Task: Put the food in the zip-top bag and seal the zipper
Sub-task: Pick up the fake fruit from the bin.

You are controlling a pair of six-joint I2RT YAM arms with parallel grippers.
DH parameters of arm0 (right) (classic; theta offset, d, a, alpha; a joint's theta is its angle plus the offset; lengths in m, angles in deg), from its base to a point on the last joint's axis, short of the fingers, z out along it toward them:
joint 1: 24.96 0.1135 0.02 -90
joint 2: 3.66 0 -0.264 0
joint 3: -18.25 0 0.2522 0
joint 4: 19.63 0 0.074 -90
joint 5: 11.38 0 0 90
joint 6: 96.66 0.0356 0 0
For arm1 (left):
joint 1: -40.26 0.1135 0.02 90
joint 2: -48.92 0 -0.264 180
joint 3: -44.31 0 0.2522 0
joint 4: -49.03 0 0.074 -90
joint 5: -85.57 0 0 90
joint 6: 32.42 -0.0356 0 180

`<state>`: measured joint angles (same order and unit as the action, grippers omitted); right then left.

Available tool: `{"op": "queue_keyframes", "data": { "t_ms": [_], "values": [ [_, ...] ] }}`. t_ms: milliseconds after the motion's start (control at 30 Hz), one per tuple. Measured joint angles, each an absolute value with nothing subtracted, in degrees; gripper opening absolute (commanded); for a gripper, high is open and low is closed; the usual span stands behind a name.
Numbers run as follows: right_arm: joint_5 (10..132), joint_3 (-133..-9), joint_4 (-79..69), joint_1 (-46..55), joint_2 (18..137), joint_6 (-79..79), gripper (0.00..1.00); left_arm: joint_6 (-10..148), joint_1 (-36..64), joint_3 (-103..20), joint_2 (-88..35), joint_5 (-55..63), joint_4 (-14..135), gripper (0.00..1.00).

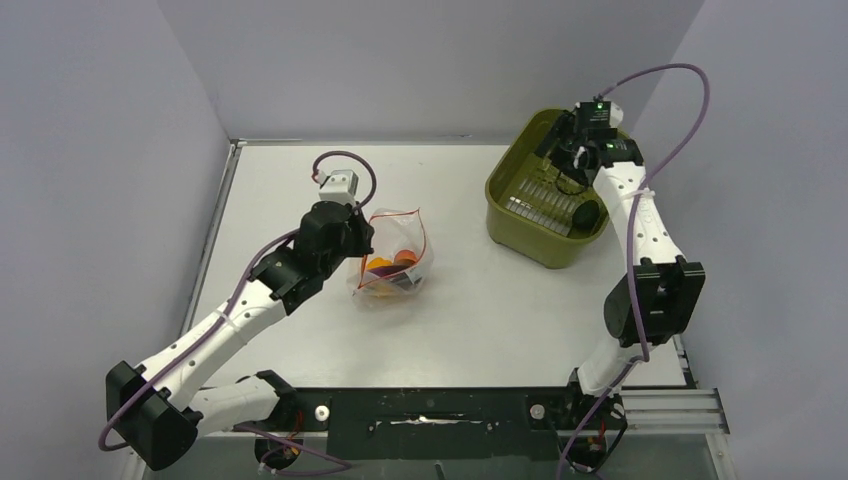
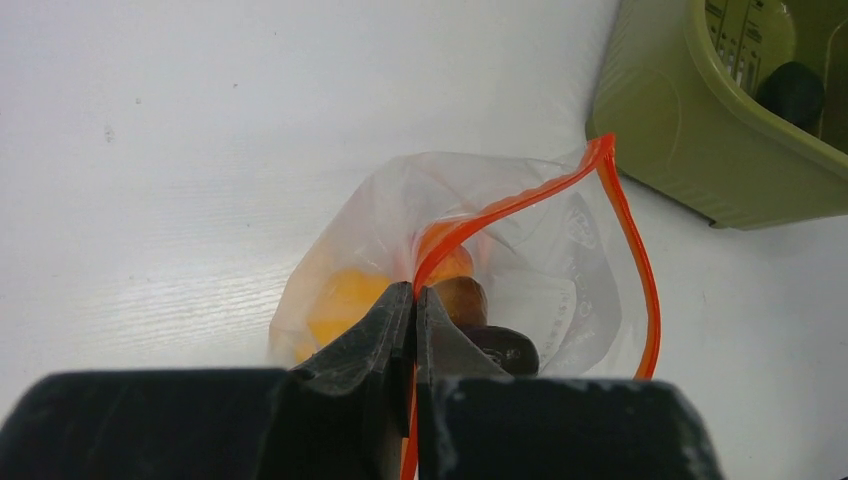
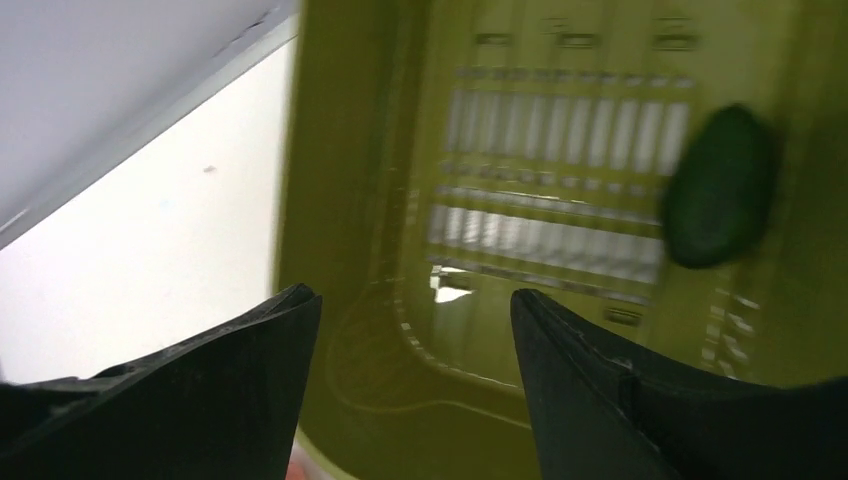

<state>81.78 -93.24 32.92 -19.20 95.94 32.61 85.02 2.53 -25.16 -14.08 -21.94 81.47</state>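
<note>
From above: the zip-top bag (image 1: 392,258) is seen on the white table (image 1: 300,190), with orange and yellow food (image 1: 388,266) inside; a dark green piece (image 1: 585,214) lies in the olive basket (image 1: 520,215). Left wrist: the red zipper (image 2: 630,250) is pinched by the left gripper (image 2: 414,300). Right wrist: the right gripper (image 3: 415,300) is spread wide, empty, over the basket.

An olive-green basket (image 1: 528,232) is being carried by the white table (image 1: 470,320), toward its far right corner, close to the grey walls (image 1: 400,60) by which the table is being enclosed on three sides. The basket's slotted bottom is being shown blurred in the right wrist view. A black rail (image 1: 430,410) is being seen along the table's near edge.
</note>
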Motion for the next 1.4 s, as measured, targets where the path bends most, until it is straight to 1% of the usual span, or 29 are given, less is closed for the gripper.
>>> {"op": "queue_keyframes", "data": {
  "t_ms": [67, 167, 367, 667, 733, 900, 967, 1067, 1267, 1400],
  "values": [
    [84.86, -93.70, 35.47, -21.43, 94.76, 32.65, 0.66, 84.72, 2.72, -25.35, -14.76, -21.27, 81.53, 0.00],
    [88.86, -93.70, 39.45, -23.40, 94.01, 33.35, 0.69, 84.39, 3.01, -25.53, -15.61, -19.19, 81.60, 0.00],
    [95.49, -93.79, 43.32, -23.88, 95.35, 34.38, 0.71, 84.37, 3.84, -25.53, -15.92, -15.65, 81.90, 0.00],
    [103.47, -99.76, 45.33, -24.03, 108.11, 32.85, 0.72, 83.10, 5.28, -25.53, -15.59, -13.57, 81.95, 0.00],
    [105.39, -100.80, 45.31, -24.18, 111.17, 32.54, 0.74, 82.75, 5.41, -25.51, -15.33, -13.57, 81.95, 0.00],
    [109.26, -101.18, 46.66, -24.51, 115.56, 32.87, 0.77, 81.99, 5.50, -25.24, -14.43, -13.60, 81.97, 0.00],
    [109.67, -101.18, 46.69, -24.84, 116.46, 32.87, 0.79, 81.13, 5.50, -25.24, -14.21, -13.62, 81.97, 0.00],
    [109.98, -101.22, 46.69, -25.30, 117.38, 33.07, 0.80, 80.15, 5.50, -25.24, -14.19, -13.68, 81.99, 0.00],
    [110.04, -101.37, 46.60, -25.41, 120.50, 32.98, 0.74, 79.12, 5.50, -25.24, -14.19, -13.84, 82.45, 0.00],
    [110.18, -101.37, 46.42, -25.45, 121.18, 32.81, 0.67, 78.86, 5.50, -25.24, -14.17, -14.08, 82.82, 0.00]
  ]
}}
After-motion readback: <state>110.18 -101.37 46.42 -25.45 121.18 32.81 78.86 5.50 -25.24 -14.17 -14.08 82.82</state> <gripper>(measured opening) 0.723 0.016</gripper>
